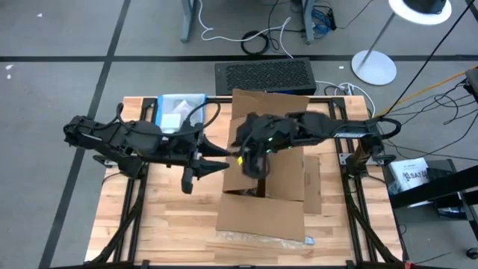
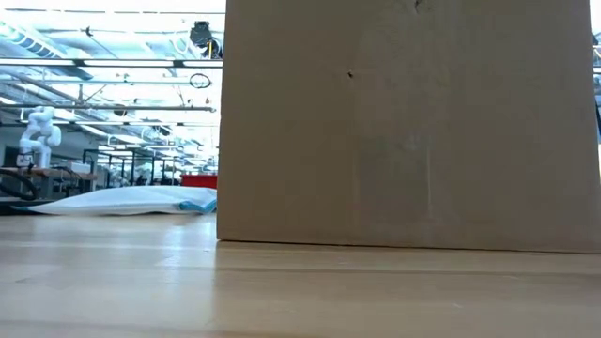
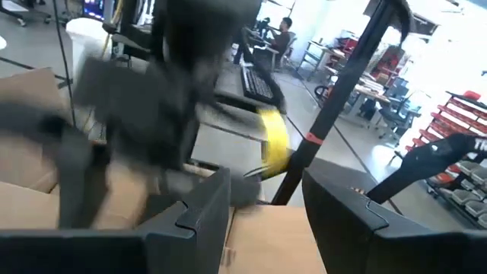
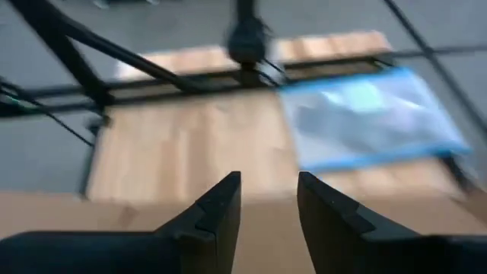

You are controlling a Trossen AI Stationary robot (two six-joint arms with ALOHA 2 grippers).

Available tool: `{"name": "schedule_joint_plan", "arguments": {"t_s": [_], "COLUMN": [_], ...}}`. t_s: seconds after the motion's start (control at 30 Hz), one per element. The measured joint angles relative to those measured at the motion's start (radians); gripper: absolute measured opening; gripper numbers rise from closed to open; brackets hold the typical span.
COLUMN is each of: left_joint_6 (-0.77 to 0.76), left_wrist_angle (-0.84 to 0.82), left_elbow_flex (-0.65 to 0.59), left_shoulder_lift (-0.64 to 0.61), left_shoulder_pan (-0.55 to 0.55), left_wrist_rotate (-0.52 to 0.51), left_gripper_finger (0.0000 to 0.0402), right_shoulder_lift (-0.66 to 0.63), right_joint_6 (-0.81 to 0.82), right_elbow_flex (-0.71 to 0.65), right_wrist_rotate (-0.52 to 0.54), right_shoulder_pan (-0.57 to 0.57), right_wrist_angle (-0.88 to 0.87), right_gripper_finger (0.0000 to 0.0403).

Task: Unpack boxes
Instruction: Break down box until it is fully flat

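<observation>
From above, both arms reach inward over the slatted wooden worktop (image 1: pixel 149 224), the left tool (image 1: pixel 196 173) beside the open brown corrugated carton (image 1: pixel 265 198) at its centre and the right tool (image 1: pixel 254 166) above it; the wrist views show both tools' fingers apart, the right tool's empty.

One cardboard box (image 1: pixel 265 187), flaps open, on one wooden table (image 1: pixel 164 224). One clear plastic pouch (image 1: pixel 181 110) with blue edge. One black grille-topped unit (image 1: pixel 263 76). Two dark arms, each with one gripper: left gripper (image 1: pixel 224 166), right gripper (image 1: pixel 252 173). One floor lamp base (image 1: pixel 373 67).
</observation>
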Motion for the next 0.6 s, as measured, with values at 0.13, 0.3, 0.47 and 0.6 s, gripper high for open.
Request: {"name": "schedule_joint_plan", "arguments": {"t_s": [0.13,0.3,0.47,0.6], "left_joint_6": [0.008,0.011,0.016,0.036], "left_wrist_angle": [-0.001,-0.002,-0.003,-0.012], "left_elbow_flex": [0.000,0.000,0.000,0.000], "left_shoulder_lift": [0.000,0.000,0.000,0.000], "left_shoulder_pan": [0.000,0.000,0.000,0.001], "left_wrist_rotate": [0.000,0.000,0.000,-0.001], "left_gripper_finger": [0.0170,0.0170,0.0170,0.0170], "right_shoulder_lift": [-0.019,-0.056,-0.037,-0.038], "right_joint_6": [0.020,0.136,0.191,0.161], "right_elbow_flex": [0.131,0.135,0.072,0.010], "right_wrist_rotate": [0.085,0.103,0.082,0.043], "right_shoulder_pan": [0.004,0.009,0.009,0.016], "right_wrist_angle": [-0.214,-0.434,-0.531,-0.359], "right_gripper_finger": [0.0121,0.0121,0.0121,0.0121]}}
